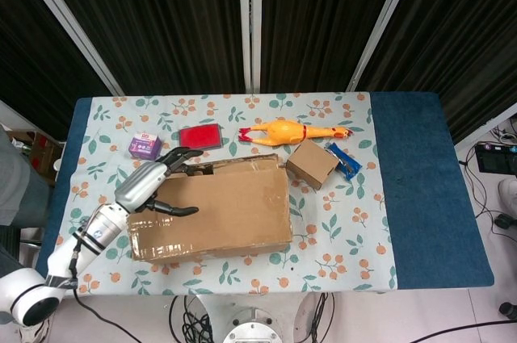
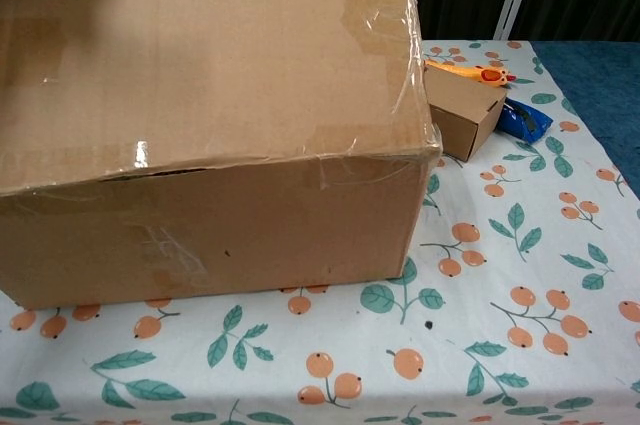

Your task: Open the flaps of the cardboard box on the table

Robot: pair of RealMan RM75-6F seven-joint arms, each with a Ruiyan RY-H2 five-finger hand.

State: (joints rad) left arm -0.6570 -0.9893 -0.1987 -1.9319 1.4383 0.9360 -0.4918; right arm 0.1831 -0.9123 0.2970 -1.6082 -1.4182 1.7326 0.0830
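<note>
Cardboard is the dominant material in the head view: the cardboard box (image 1: 212,210) lies at about 7 o'clock on the desk (image 1: 428,190), its long side running left to right. The left hand (image 1: 153,182) sits at the box's 10 o'clock corner. Its fingers (image 1: 184,155) are spread, some reaching over the far edge of the top flap (image 1: 222,198) while another lies across the panel. Whether they actually grip the edge cannot be told. The placement suggests the hand is positioned to hook the far edge and lift the flap toward the robot. The right hand is not in view.

Other items stand clear of the work: a purple packet (image 1: 144,146) and a red case (image 1: 200,136) at 11 o'clock, a rubber chicken (image 1: 291,131) at 12 o'clock, and a small carton (image 1: 312,164) with a blue packet (image 1: 344,160) at 1 o'clock.

The chest view shows the box's near wall and the top flap (image 2: 210,55) tilted up at its far side, with clear tape on its right end. No hand is visible here. The flap appears partly raised, not open.
</note>
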